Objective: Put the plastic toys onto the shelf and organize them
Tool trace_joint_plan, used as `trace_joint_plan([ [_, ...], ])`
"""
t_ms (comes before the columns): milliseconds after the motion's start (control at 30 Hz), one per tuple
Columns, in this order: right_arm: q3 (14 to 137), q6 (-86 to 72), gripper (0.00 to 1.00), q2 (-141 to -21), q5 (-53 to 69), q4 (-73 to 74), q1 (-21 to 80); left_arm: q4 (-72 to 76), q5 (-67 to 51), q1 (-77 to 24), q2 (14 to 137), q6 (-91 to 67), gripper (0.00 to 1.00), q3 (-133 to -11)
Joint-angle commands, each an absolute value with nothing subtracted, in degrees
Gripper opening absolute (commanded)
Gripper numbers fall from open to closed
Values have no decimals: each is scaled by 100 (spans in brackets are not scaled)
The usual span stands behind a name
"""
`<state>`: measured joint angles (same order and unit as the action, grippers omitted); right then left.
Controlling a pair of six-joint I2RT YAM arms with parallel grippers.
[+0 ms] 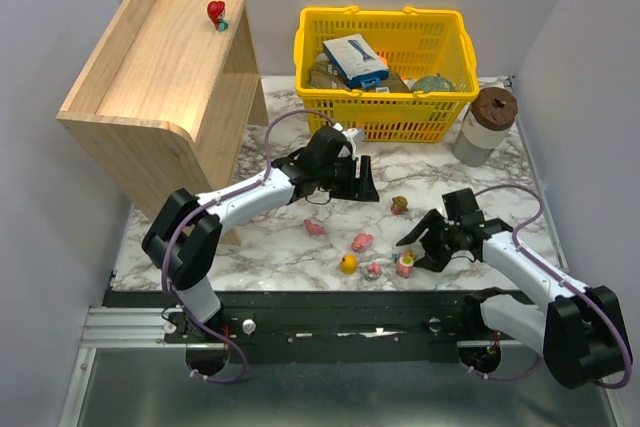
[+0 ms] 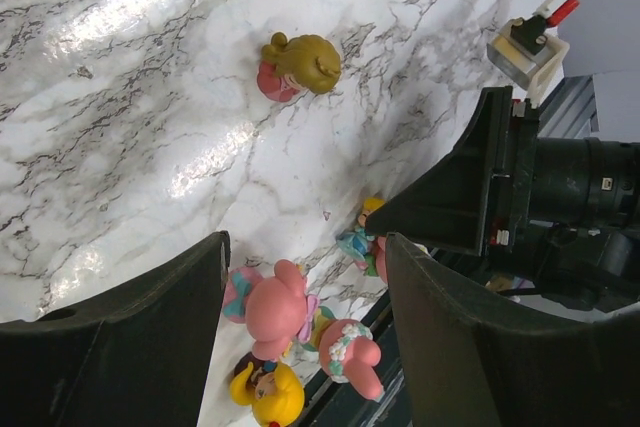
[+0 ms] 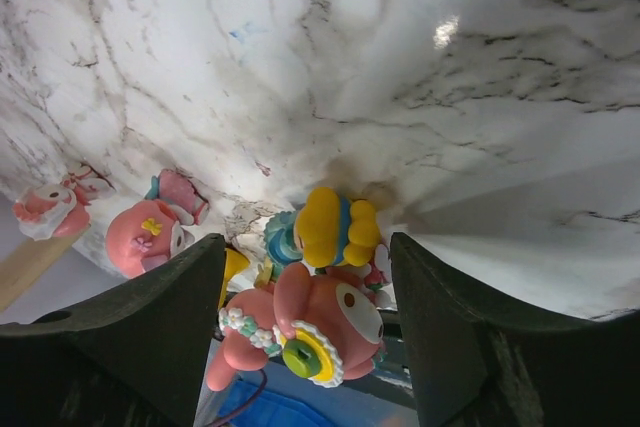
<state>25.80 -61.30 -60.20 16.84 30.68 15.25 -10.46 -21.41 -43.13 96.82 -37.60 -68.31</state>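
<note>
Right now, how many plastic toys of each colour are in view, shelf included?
Red toy, on the shelf: 1
Olive toy: 1
Yellow toy: 1
Pink toys: 4
Yellow-haired pink and blue toy: 1
Total: 8

Marble table (image 1: 275, 255); plastic toys (image 1: 362, 242), shelf (image 1: 160, 67), basket (image 1: 380, 15), cup (image 1: 485, 129)

No text can be read; print on the blue box (image 1: 356, 59) is too small.
</note>
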Motion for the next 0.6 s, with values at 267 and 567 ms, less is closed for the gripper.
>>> trace_joint_plan([
  [267,2267,-6812,54,-6424,1469,2620,1494,-1213,-1916,-4289,9325,-3762,72,-6767],
  [567,2759,-6137,5,-6548,1028,2400,1503,-1310,-1951,-4298,9202,-3665,73,-6767],
])
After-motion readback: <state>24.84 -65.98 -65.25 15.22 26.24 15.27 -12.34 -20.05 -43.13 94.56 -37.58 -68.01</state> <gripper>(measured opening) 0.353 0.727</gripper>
